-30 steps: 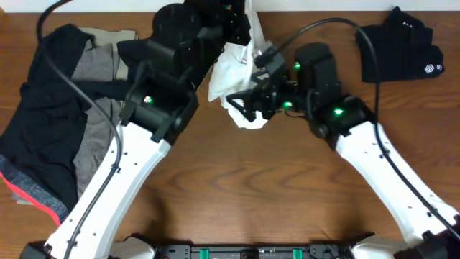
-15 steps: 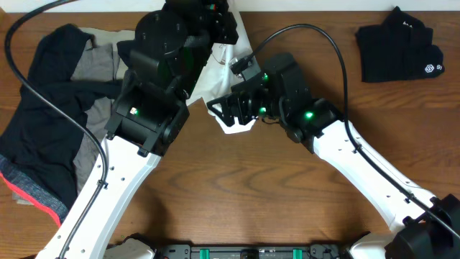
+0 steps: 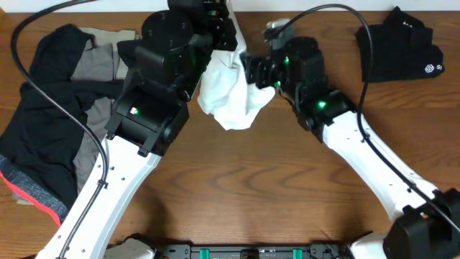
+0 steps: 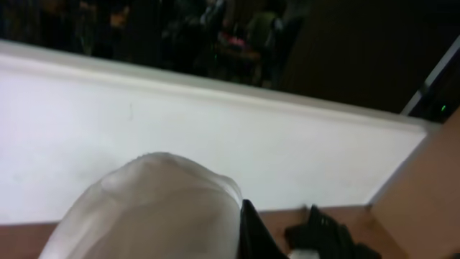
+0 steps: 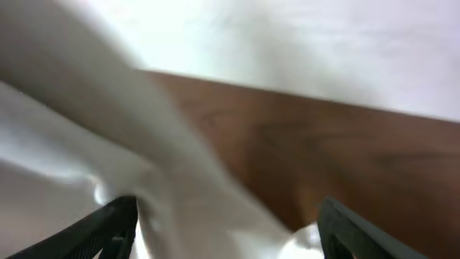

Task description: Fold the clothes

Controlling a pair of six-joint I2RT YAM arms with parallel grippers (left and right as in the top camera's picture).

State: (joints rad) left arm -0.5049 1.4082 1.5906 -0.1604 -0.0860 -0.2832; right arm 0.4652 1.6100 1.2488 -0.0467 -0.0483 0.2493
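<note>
Shirt (image 3: 228, 93) bunched between arms. Right claw (image 5: 226, 226) spread wide around it. Left claw (image 3: 224, 34) smothered by fabric; it grips the shirt.

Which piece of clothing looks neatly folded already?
The black garment with a white logo, alone at the top-right corner; only it lies flat with squared edges.

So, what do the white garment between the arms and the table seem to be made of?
White garment: probably a thin, soft fabric with a matte finish, as it bunches in loose folds. Table: wood or wood-look laminate, smooth with a slight sheen, showing brown grain lines.
</note>
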